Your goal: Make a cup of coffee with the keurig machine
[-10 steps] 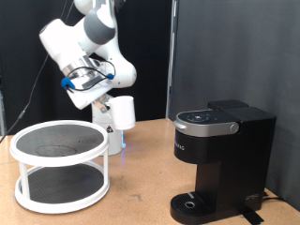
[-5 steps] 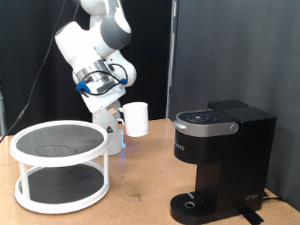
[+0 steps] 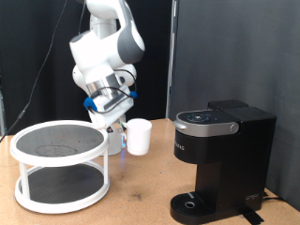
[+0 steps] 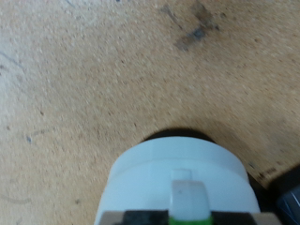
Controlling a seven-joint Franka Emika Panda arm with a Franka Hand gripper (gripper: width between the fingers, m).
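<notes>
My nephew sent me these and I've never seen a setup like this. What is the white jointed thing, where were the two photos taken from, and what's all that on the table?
The white jointed thing is a robot arm. Its two-fingered gripper is carrying the cup in the air, above the wooden table.

One picture comes from a camera standing off the arm. The other comes from a camera on the robot's hand, looking along the fingers: the white round shape there is the same cup over the tabletop.

On the table, at the exterior view's right, stands the keurig machine, a black coffee maker with its lid down. At the exterior view's left stands a white round two-tier rack with dark mesh shelves.
</notes>
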